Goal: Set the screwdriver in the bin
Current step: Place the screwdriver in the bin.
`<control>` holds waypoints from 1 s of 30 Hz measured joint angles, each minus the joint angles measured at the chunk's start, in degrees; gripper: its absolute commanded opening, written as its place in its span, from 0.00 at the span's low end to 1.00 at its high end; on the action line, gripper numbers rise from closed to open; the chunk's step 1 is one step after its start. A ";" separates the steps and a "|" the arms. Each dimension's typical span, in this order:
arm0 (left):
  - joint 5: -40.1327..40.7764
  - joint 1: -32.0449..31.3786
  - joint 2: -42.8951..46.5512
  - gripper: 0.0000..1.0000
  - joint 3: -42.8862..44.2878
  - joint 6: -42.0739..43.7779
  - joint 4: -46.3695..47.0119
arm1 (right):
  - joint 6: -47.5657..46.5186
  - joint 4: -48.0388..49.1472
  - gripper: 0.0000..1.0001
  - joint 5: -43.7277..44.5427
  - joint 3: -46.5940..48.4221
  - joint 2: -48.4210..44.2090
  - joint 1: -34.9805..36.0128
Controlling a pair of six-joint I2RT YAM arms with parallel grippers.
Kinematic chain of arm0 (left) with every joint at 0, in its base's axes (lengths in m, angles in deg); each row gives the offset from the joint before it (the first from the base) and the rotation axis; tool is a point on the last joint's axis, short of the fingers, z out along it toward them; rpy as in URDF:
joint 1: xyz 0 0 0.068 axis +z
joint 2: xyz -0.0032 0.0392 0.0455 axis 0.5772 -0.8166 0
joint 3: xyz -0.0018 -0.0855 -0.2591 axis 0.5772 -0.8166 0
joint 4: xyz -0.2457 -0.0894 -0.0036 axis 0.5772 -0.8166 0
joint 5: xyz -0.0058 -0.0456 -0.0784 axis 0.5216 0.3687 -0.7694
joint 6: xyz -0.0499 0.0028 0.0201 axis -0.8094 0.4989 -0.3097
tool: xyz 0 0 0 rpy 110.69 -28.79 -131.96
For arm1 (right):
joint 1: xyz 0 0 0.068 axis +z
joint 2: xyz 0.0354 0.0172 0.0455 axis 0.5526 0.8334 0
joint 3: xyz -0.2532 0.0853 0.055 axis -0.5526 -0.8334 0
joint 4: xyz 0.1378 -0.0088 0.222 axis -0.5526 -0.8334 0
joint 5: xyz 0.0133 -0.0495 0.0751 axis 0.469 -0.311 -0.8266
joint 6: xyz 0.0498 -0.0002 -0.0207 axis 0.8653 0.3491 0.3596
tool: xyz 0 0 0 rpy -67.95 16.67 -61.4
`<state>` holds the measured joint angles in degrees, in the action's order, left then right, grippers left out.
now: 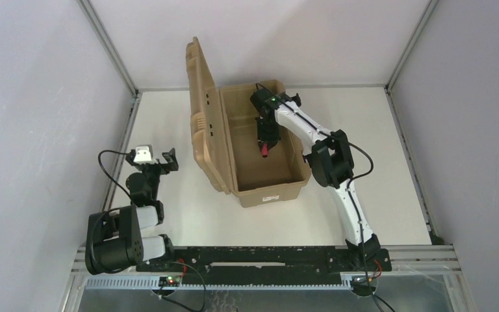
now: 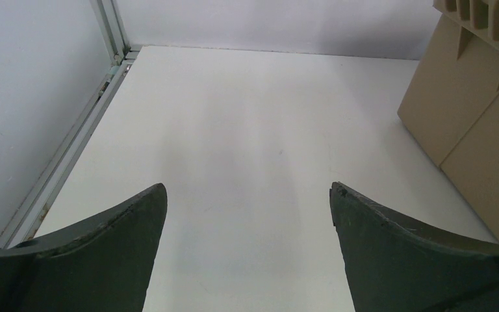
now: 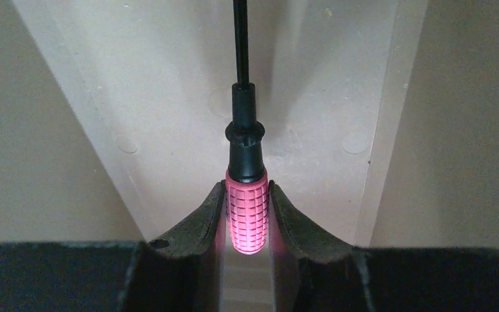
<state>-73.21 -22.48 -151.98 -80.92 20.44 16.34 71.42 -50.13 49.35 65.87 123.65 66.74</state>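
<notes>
The tan bin (image 1: 279,192) stands open at the table's middle, its lid (image 1: 204,117) upright on the left side. My right gripper (image 1: 264,142) reaches down into the bin and is shut on the screwdriver (image 1: 264,151). In the right wrist view the fingers (image 3: 201,224) clamp the pink gridded handle (image 3: 247,214), and the black shaft (image 3: 241,39) points away over the bin's floor (image 3: 162,97). I cannot tell whether the screwdriver touches the floor. My left gripper (image 1: 167,160) is open and empty, over the table left of the bin.
The bin's outer side (image 2: 468,110) shows at the right of the left wrist view, beyond my open left gripper (image 2: 248,190). A metal frame rail (image 2: 71,149) runs along the table's left edge. Grey walls enclose the table.
</notes>
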 measured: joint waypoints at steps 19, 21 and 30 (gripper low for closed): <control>0.00 0.00 -0.02 1.00 0.00 0.00 0.00 | 0.20 1.95 0.35 -1.14 -1.27 4.28 0.00; 0.00 0.00 0.00 1.00 0.00 0.00 0.00 | 0.22 1.97 0.38 -1.20 -1.25 4.31 0.00; 0.00 0.00 -0.02 1.00 0.00 0.00 0.02 | 0.37 2.21 0.46 -1.88 -1.25 4.33 0.00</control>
<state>-73.21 -22.48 -152.00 -80.92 20.44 16.36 71.80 -47.92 47.47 64.62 127.98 66.74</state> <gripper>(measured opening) 0.996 0.445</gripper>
